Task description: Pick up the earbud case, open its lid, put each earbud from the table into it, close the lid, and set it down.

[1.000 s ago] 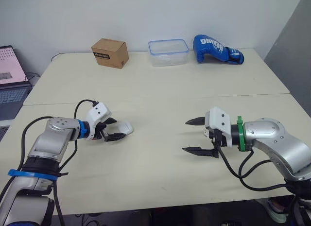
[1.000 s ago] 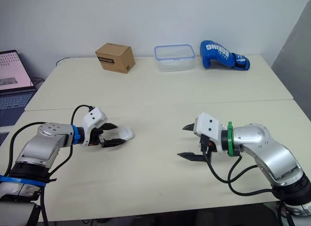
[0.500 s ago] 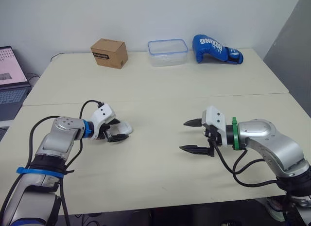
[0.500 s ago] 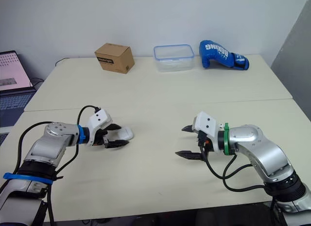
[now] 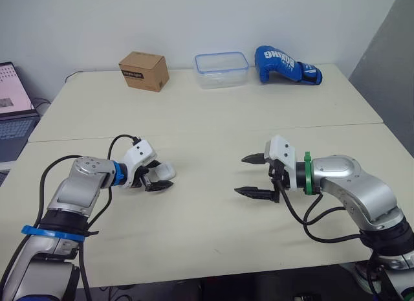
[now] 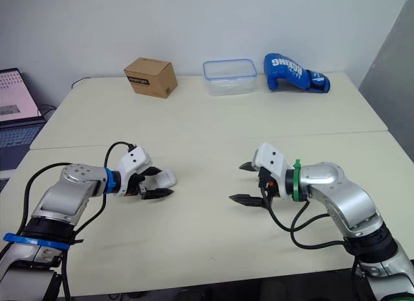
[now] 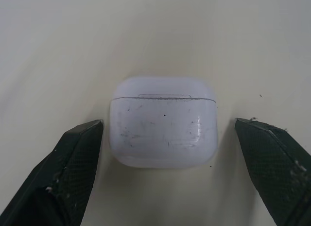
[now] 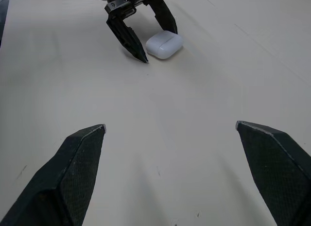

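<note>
"How is the light?"

"Bright and even, coming from overhead. The table point(image 5: 213, 120) takes it with no hard glare."

"Shadows?"

"Only soft ones. A pale shadow hugs the earbud case point(image 7: 163, 121) along the edge nearest the fingers point(image 7: 73, 167) of the left gripper point(image 7: 168, 120). A faint sheen sits on the side of the case facing one finger. Another dim shadow lies on the table beneath the right gripper point(image 5: 239, 175)."

"Anything glowing?"

"A laptop screen point(image 5: 11, 87), pink."

Left arm point(image 5: 83, 188) bent at the elbow, forearm angled inward, left end effector point(image 5: 163, 175) held low with its two black fingers spread apart, right arm point(image 5: 352, 188) bent, forearm pointing inward, right end effector point(image 5: 239, 175) with its fingers parted wide, both end effectors well apart
</note>
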{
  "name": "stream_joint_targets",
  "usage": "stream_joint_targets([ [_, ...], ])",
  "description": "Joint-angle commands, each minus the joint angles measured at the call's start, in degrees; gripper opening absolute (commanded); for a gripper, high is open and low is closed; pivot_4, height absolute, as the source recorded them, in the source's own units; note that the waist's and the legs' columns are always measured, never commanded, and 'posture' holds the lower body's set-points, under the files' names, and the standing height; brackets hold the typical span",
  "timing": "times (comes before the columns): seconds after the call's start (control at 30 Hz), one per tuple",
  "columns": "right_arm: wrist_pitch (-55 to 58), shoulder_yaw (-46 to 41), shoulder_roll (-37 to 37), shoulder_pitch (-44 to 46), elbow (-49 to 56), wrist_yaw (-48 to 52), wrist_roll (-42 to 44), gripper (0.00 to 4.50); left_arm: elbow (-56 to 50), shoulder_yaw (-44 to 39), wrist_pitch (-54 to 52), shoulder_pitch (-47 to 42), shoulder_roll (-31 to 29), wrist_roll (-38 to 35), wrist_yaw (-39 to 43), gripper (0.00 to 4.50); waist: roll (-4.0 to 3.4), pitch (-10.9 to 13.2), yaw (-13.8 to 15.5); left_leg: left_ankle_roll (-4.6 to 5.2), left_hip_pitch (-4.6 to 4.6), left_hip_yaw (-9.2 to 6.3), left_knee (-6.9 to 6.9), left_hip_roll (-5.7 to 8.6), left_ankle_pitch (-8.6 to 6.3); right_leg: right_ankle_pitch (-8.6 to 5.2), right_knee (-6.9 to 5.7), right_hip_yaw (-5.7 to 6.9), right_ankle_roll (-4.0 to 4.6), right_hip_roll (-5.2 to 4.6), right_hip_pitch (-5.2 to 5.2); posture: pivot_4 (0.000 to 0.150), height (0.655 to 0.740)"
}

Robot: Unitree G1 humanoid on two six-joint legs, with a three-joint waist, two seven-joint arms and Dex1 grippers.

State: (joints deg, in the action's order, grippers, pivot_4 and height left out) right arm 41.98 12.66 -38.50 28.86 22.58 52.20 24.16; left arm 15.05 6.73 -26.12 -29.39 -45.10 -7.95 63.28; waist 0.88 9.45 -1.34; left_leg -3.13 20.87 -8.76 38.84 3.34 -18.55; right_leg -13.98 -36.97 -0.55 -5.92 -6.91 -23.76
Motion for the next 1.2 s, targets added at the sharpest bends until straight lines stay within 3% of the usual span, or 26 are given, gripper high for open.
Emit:
stream_joint_targets([
  [0.03,-0.11,-0.47,0.15,1.18,1.27,-0.08,0.12,4.50,-1.64,-0.02,-1.41,0.49,-0.61,-0.20,0.68,3.56,0.00,0.00,-0.06,0.00,0.00,0.00,0.00,0.00,0.00,0.00,0.00,0.00,0.00,0.00,0.00,0.150,0.7307],
  [0.13,0.00,-0.60,0.31,1.37,1.42,-0.12,-0.05,4.50,-2.09,-0.01,-2.07,0.58,-0.58,-0.22,0.57,2.76,0.00,0.00,-0.15,0.00,0.00,0.00,0.00,0.00,0.00,0.00,0.00,0.00,0.00,0.00,0.00,0.150,0.7307],
  [0.5,-0.03,-1.07,0.11,1.34,2.05,0.07,0.06,4.50,-1.94,-1.32,-0.16,1.20,0.12,-0.61,-0.48,2.75,0.00,0.00,-0.17,0.00,0.00,0.00,0.00,0.00,0.00,0.00,0.00,0.00,0.00,0.00,-0.01,0.150,0.7307],
  [0.7,4.53,-6.23,0.94,3.96,1.33,0.07,5.99,4.50,-4.77,-7.24,12.56,4.95,3.02,-2.88,-3.87,2.75,0.00,0.00,-0.23,-0.01,0.02,-0.01,-0.01,0.00,0.00,0.00,0.00,-0.03,0.00,-0.02,-0.06,0.150,0.7307],
  [0.93,13.29,-8.07,-0.08,8.68,-0.80,1.15,12.32,4.50,-7.99,-7.52,30.22,7.53,5.71,0.00,-8.03,2.75,0.00,0.00,-0.21,-0.01,0.04,0.03,-0.01,0.01,0.00,0.01,0.01,-0.06,0.02,-0.06,-0.08,0.150,0.7307],
  [1.2,18.06,-10.07,1.23,10.74,-3.33,0.02,17.31,4.50,-10.35,-7.52,38.76,6.46,8.33,1.15,-12.76,2.75,0.00,0.00,-0.20,0.00,0.04,0.09,-0.03,0.03,0.00,0.01,0.01,-0.11,0.01,-0.07,-0.11,0.150,0.7307],
])
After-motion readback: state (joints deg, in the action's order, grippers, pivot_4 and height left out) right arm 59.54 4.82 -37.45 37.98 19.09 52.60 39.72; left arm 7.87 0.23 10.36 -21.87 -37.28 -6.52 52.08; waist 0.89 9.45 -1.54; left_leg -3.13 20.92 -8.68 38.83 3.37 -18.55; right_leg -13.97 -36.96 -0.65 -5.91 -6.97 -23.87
